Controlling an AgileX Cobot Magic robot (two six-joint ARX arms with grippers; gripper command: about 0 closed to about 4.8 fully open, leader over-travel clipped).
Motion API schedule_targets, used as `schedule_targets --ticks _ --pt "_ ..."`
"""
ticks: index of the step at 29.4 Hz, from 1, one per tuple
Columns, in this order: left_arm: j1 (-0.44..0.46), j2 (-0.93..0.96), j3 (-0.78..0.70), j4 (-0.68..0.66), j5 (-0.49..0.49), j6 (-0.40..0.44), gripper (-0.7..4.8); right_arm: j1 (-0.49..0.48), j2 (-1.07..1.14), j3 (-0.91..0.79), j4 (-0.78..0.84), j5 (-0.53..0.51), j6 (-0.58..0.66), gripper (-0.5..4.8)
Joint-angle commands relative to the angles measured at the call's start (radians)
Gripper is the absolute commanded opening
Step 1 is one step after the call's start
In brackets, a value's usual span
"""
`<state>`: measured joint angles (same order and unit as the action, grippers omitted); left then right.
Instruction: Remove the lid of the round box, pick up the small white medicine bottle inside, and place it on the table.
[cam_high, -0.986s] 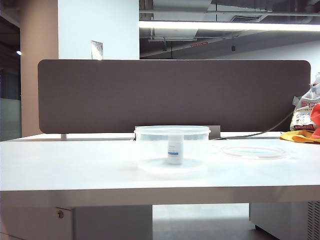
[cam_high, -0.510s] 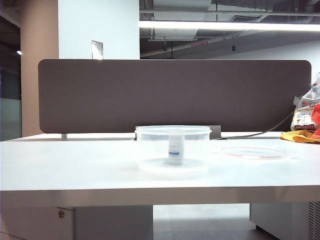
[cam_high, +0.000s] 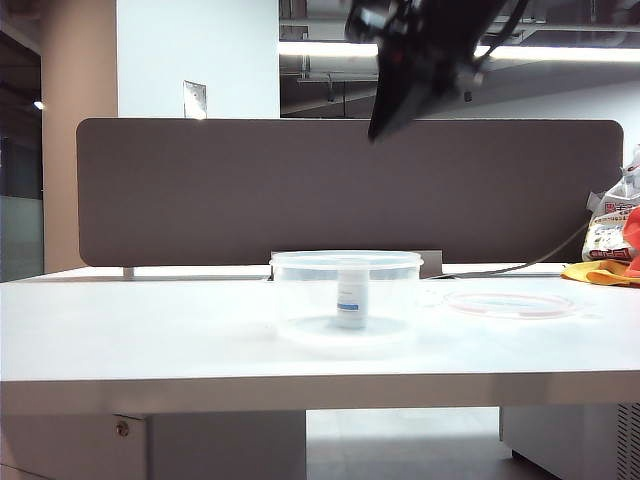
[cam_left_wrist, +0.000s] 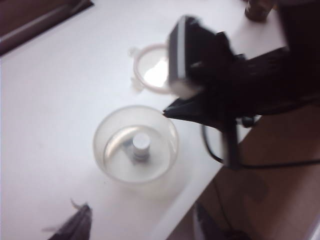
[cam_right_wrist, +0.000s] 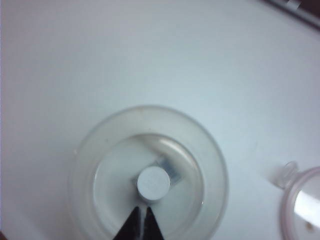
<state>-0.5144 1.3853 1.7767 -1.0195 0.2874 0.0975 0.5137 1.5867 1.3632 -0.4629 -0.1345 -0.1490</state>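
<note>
Already your lid (cam_high: 510, 303) lies off at the exterior view's right on the surface (cam_high: 150, 330), the medicine bottle (cam_high: 350, 294) waits upright inside the round box (cam_high: 345, 295), right gripper (cam_right_wrist: 141, 218) jaws pressed together above it, left gripper (cam_left_wrist: 135, 225) jaws spread, nothing lifted yet.

- The round box (cam_high: 346, 295) stands open-topped at mid-table, its lid (cam_high: 510, 304) lying flat at about 3 o'clock from it, apart from the wall; nothing covers the box mouth.
- The small white medicine bottle (cam_right_wrist: 153, 183) stands upright near the box centre, with clear floor ringing it inside the wall.
- The right gripper (cam_right_wrist: 140, 223), its fingers pressed together, hangs high over the box mouth, well above the rim, filling the air at 12 o'clock overhead.
- The left gripper (cam_left_wrist: 142, 225), fingers spread wide, looks down on the box from the near side.
- The table (cam_high: 130, 330) lies bare toward 9 o'clock; the divider panel (cam_high: 200, 190) walls off the far side.
</note>
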Motion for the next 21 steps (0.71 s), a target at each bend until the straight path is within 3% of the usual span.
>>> schedule_targets --ticks 1,3,7,8,21 --pt "0.001 -0.003 0.002 -0.024 0.000 0.003 2.64 -0.006 0.063 0.005 0.011 0.005 0.000 0.17" --pt "0.001 -0.003 0.002 -0.026 0.000 0.003 2.65 -0.007 0.100 0.005 0.012 0.006 0.000 1.00" --pt "0.001 0.000 0.002 -0.044 0.000 0.003 2.66 -0.007 0.156 0.005 0.019 0.005 0.043 3.34" --pt "0.001 0.000 0.002 -0.048 0.000 0.003 2.66 -0.007 0.164 0.006 0.022 0.005 0.048 3.52" --pt "0.001 0.002 0.002 -0.040 0.000 0.004 2.66 -0.005 0.245 0.124 0.008 0.002 0.074 3.51"
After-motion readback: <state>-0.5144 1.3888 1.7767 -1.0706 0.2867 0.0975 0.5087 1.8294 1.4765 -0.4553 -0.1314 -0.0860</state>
